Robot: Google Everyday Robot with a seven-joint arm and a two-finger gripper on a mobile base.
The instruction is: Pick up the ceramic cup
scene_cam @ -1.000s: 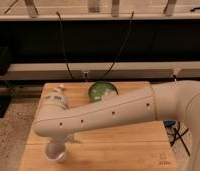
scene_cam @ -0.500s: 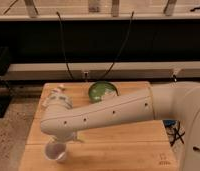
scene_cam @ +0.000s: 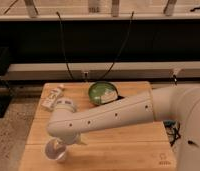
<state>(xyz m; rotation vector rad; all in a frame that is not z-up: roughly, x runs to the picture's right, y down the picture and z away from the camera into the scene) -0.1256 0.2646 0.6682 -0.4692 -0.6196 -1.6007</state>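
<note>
The ceramic cup (scene_cam: 54,152) is a small white cup standing on the wooden table (scene_cam: 123,145) near its front left corner. My gripper (scene_cam: 62,144) hangs down from the white arm (scene_cam: 113,116), which reaches in from the right. The gripper is right at the cup and covers its upper right part. It does not hold the cup.
A green bowl (scene_cam: 103,93) sits at the back middle of the table. A white carton (scene_cam: 52,98) lies at the back left. Black cables hang behind the table, with a dark shelf and a ledge beyond. The floor lies to the left.
The arm's wrist has sunk a little over the cup. The cup stays at the same spot on the table.
</note>
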